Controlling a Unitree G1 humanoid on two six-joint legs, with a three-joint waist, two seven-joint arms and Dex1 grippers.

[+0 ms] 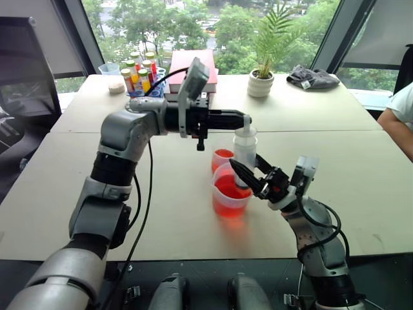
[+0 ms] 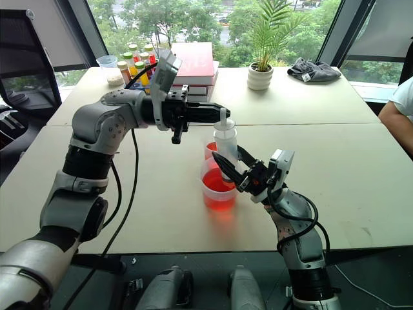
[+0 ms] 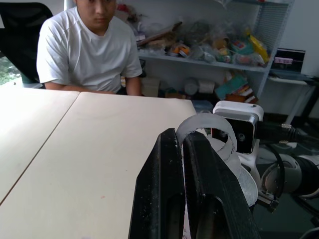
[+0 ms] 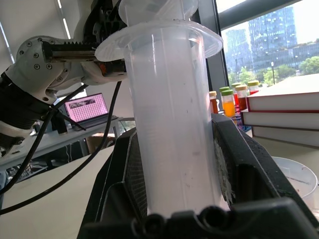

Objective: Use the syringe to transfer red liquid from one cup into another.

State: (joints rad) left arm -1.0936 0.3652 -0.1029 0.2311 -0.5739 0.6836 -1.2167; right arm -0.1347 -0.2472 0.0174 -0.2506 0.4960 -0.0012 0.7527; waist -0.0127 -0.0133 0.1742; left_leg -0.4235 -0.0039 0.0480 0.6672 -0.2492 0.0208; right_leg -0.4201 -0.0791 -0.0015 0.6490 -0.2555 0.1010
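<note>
Syringe stands upright with its tip dipped in the large cup, barrel clamped by the right gripper; the left gripper pinches the plunger top. Pull straight up, slowly, keeping the tip submerged and the barrel steady.

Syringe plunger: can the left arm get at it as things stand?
Probably yes. The left gripper is level at the plunger top of the syringe, jaws shut there with its thin rim between; the right gripper holds the barrel upright over the larger cup.
</note>
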